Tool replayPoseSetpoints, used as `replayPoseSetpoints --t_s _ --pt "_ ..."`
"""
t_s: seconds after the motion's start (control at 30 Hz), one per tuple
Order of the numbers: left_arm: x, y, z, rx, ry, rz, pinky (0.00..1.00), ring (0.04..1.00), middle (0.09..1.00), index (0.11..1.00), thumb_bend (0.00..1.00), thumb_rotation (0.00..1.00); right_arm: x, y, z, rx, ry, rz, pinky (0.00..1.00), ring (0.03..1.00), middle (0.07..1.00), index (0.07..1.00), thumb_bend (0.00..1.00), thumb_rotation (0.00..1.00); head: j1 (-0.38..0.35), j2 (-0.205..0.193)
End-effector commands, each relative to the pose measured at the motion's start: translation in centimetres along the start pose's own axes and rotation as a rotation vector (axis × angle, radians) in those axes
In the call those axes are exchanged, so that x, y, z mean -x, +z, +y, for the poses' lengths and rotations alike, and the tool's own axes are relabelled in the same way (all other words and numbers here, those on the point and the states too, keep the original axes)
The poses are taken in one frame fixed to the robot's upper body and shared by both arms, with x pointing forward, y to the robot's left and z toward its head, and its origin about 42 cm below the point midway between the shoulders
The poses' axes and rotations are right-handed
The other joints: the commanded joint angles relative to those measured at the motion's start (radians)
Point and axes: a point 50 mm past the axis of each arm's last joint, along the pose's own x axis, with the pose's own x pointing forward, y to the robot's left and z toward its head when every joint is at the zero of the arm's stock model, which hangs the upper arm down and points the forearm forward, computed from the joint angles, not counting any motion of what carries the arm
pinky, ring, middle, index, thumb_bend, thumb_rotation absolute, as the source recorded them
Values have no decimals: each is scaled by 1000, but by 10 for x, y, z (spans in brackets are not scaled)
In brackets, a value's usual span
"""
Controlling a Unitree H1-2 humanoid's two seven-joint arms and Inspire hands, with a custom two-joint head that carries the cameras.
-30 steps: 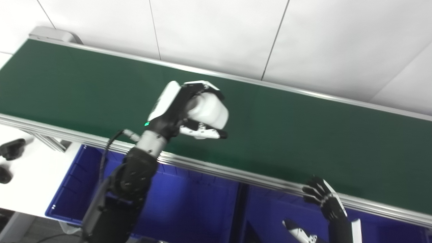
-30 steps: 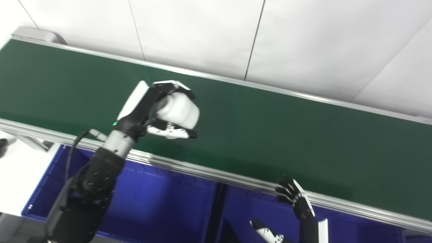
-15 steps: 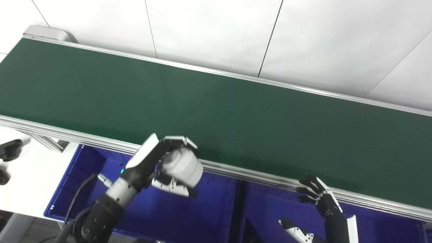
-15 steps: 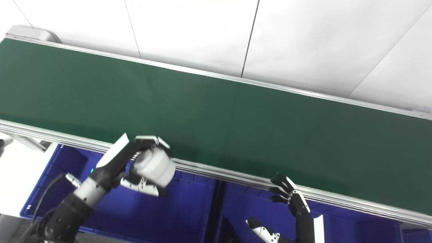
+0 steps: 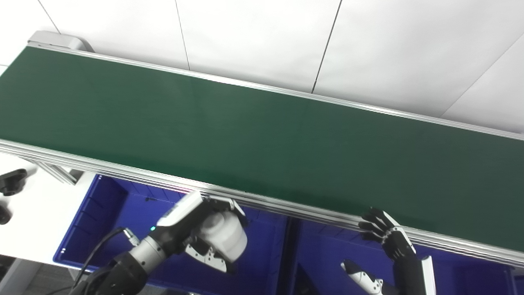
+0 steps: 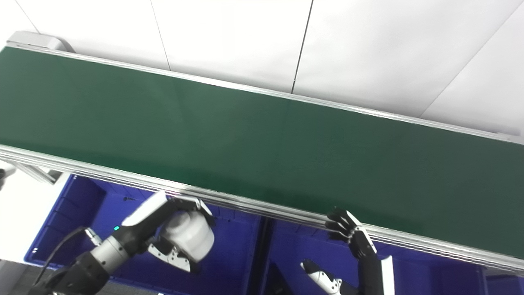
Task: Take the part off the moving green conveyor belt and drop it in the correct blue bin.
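My left hand [image 5: 200,237] is clamped on the white part [image 5: 223,239], fingers over the top and thumb underneath. It hangs above the left blue bin [image 5: 102,213], just on the near side of the belt's metal rail [image 5: 286,209]. The part is off the green belt [image 5: 245,139], which I see bare along its whole length. My right hand [image 5: 387,239] is low at the rail over the right bin [image 5: 327,254], fingers spread apart and holding nothing. A white desk [image 5: 37,217] sits to the far left with two dark pieces [image 5: 12,182] on it.
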Motion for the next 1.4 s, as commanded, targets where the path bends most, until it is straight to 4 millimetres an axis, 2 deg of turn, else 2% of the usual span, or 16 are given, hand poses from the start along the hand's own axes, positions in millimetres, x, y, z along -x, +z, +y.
replayPoseSetpoints --t_s 0.0,0.13,0.2,0.3,0.33,0.4,0.47,0.57,0.8,0.87,0.9,1.03,1.1,1.2,1.27,1.37 --pt "-12 3 1 -82 -18 -1 531 476 510 476 498 0 -3 8 -3 -8 3 -75 611 699 752 800 658 357 6 -1" --pt "-23 -1 -3 -216 -46 -24 542 477 519 473 497 0 -7 6 -3 -12 0 -75 608 694 749 796 659 344 15 -10" --pt "-26 -1 -4 -268 -63 -20 567 592 514 482 507 0 -9 6 -3 -21 -4 -76 606 694 747 797 662 328 13 -9" --pt "-29 2 -3 -348 -129 43 747 722 696 499 495 86 -12 5 -3 -31 -21 -77 607 688 736 788 667 286 15 -12" --pt "-30 2 -3 -374 -153 61 791 750 722 620 533 367 -12 5 -3 -32 -25 -78 608 688 735 787 668 289 15 -13" --pt "-33 3 -4 -418 -199 102 856 796 761 728 613 755 -14 4 -3 -29 -26 -79 605 687 736 791 663 292 21 -16" --pt "-38 4 -5 -464 -238 140 901 831 796 778 649 924 -15 3 -4 -24 -23 -80 599 685 736 795 658 308 25 -20" --pt "-42 6 -6 -535 -274 173 975 874 841 821 649 980 -16 2 -4 -18 -27 -82 588 675 730 793 655 309 31 -26" --pt "-38 12 0 -514 -260 149 1000 964 950 915 879 997 -14 4 -4 -31 -43 -78 614 685 730 791 673 339 24 -20" --pt "-31 15 0 -411 -231 96 1000 961 953 914 881 993 -13 4 -4 -31 -47 -75 616 686 730 790 674 342 25 -14" --pt "-28 17 0 -350 -212 69 1000 946 937 893 860 901 -12 4 -4 -30 -49 -74 611 684 730 790 676 347 25 -8" --pt "-9 23 -2 -94 -146 -20 994 922 915 871 826 736 -10 6 -3 -17 -47 -74 620 685 731 795 672 378 7 4" --pt "-2 24 -4 11 -111 -70 866 893 900 858 816 657 -9 7 -2 -24 -41 -75 615 687 732 796 661 353 -8 10" --pt "1 26 -6 166 -57 -153 797 868 886 848 794 604 -6 8 0 -17 -43 -71 601 682 731 794 662 356 -23 15" --pt "0 29 -7 248 -24 -198 801 858 875 834 770 539 -3 8 1 -18 -44 -65 595 680 731 793 668 351 -36 14" --pt "-2 31 -7 312 7 -239 874 903 913 862 767 541 0 8 4 -18 -39 -57 615 692 738 799 654 296 -75 11"
